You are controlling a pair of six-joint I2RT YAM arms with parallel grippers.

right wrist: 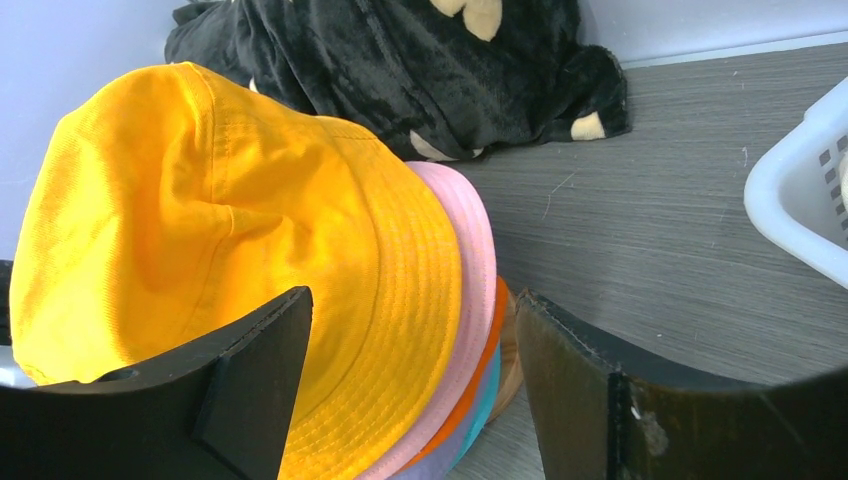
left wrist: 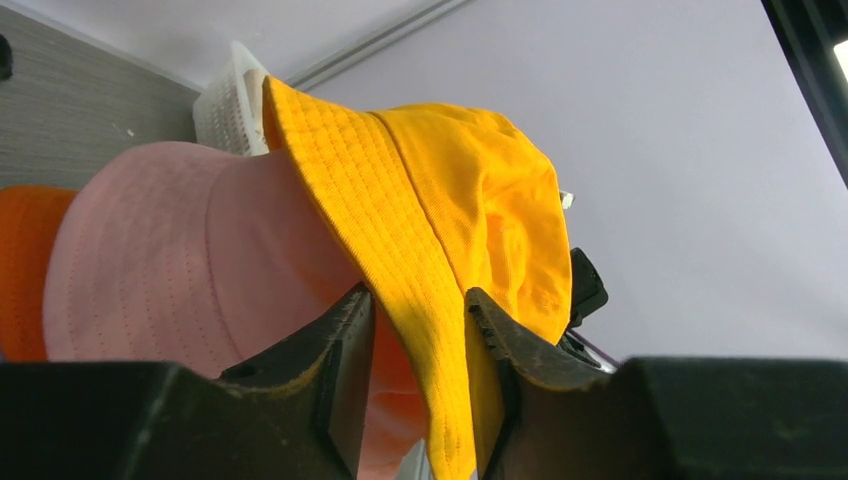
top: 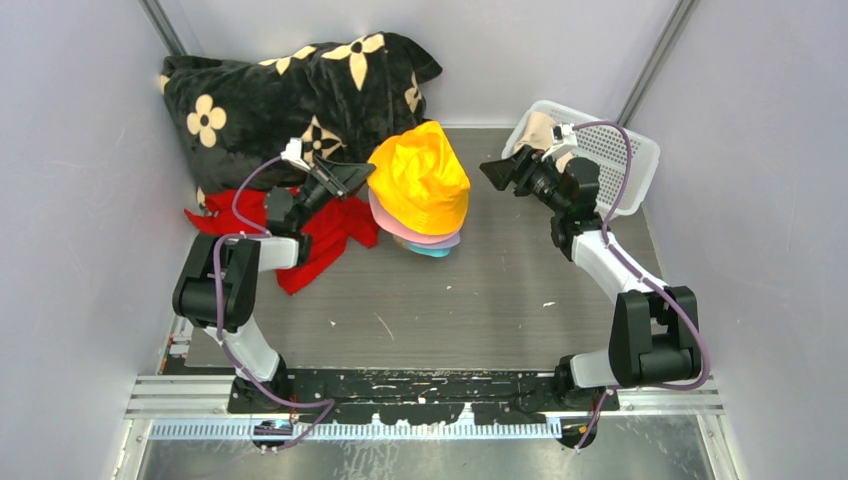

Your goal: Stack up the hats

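Yellow hat (top: 420,175) tops stack (top: 432,240), frame centre. Left gripper (left wrist: 420,305) at its left edge, fingers closing on hanging brim. Right gripper (top: 497,170) right of stack, fingers apart, empty; beige hat (top: 541,128) in basket (top: 625,150) just behind it, upper right.

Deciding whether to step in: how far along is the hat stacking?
Done: teal hat, lavender hat, orange hat and pink hat lie nested under the yellow hat. In progress: left gripper is closing on that hat's brim. Left: the beige hat sits in the white basket, near the open right gripper.

Plain yellow hat (top: 420,175), pink hat (left wrist: 150,260)
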